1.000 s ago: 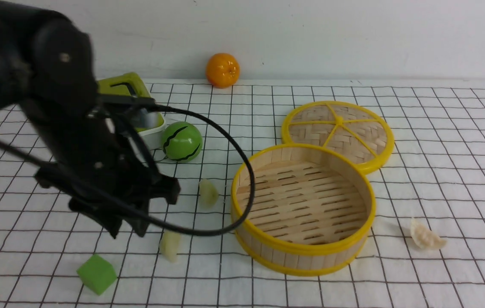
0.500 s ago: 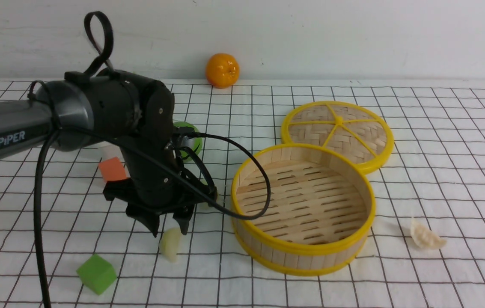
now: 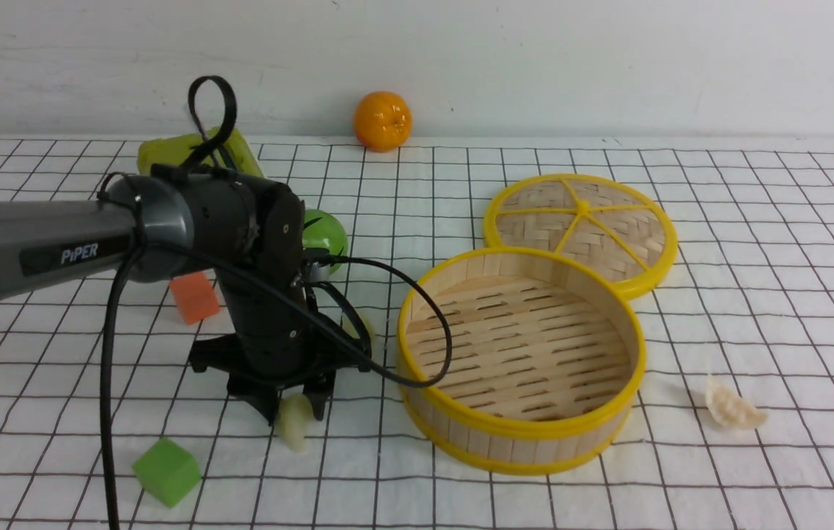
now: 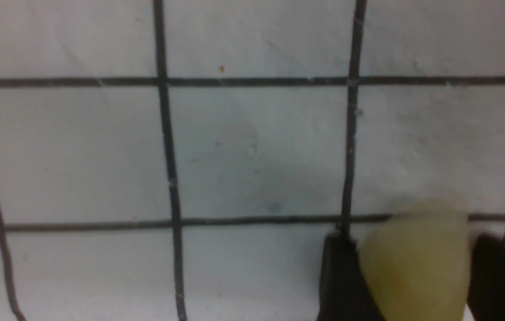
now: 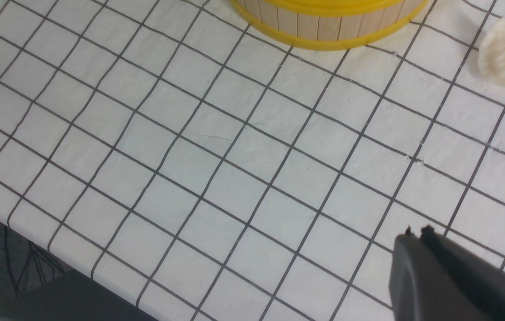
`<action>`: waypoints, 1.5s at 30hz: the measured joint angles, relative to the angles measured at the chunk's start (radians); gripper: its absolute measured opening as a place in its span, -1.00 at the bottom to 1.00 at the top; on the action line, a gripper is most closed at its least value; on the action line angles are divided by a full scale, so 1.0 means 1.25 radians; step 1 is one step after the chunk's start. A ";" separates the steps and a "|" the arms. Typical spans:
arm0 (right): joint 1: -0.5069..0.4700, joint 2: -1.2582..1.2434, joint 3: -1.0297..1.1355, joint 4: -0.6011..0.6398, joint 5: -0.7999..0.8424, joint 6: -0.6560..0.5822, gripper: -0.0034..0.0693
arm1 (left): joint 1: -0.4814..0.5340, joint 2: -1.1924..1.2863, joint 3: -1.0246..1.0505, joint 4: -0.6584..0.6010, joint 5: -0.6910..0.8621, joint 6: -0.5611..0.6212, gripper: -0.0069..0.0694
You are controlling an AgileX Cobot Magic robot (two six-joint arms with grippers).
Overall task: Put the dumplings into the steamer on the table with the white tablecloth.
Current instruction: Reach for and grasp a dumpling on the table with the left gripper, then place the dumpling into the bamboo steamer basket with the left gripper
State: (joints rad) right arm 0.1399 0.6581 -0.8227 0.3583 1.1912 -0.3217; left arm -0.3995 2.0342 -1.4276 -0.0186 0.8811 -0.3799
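Observation:
The steamer [image 3: 520, 434] stands empty in the middle of the white gridded tablecloth [image 3: 755, 294]; its wall also shows in the right wrist view [image 5: 323, 26]. My left gripper [image 3: 291, 411] is down on the cloth to the steamer's left, open, with one finger on each side of a pale yellow-green dumpling [image 3: 293, 427]. In the left wrist view the dumpling [image 4: 415, 272] sits between the fingers of that gripper [image 4: 412, 243], and a thin gap shows at one finger. A second yellow-green dumpling [image 3: 364, 324] is mostly hidden behind the arm. The cream-white dumpling [image 3: 733, 406] lies right of the steamer [image 5: 499, 60]. My right gripper [image 5: 417, 232] is shut and empty.
The woven lid [image 3: 582, 224] lies behind the steamer. A green ball [image 3: 324, 232], an orange cube [image 3: 194, 297], a green cube [image 3: 166, 471], a green container [image 3: 166, 151] and an orange fruit [image 3: 383, 120] lie on the left and at the back. The table's near edge [image 5: 34, 249] shows.
My left arm has swung forward and lowered until its fingers straddle the near yellow-green dumpling. The right gripper has left the front view.

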 joint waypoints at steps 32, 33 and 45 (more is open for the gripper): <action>0.008 -0.001 0.003 0.019 -0.021 0.000 -0.87 | -0.226 0.296 -0.778 -0.030 0.210 0.040 -0.20; 0.008 -0.001 0.003 0.019 -0.021 0.000 -0.87 | -0.226 0.321 -0.787 -0.029 0.190 0.030 -0.20; 0.038 -0.001 0.003 0.005 -0.021 0.000 -0.86 | -0.228 0.379 -0.798 -0.004 0.163 -0.008 -0.06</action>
State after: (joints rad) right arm 0.1880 0.6570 -0.8195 0.3640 1.1652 -0.3217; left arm -0.6847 2.5082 -2.4255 -0.0242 1.0848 -0.3900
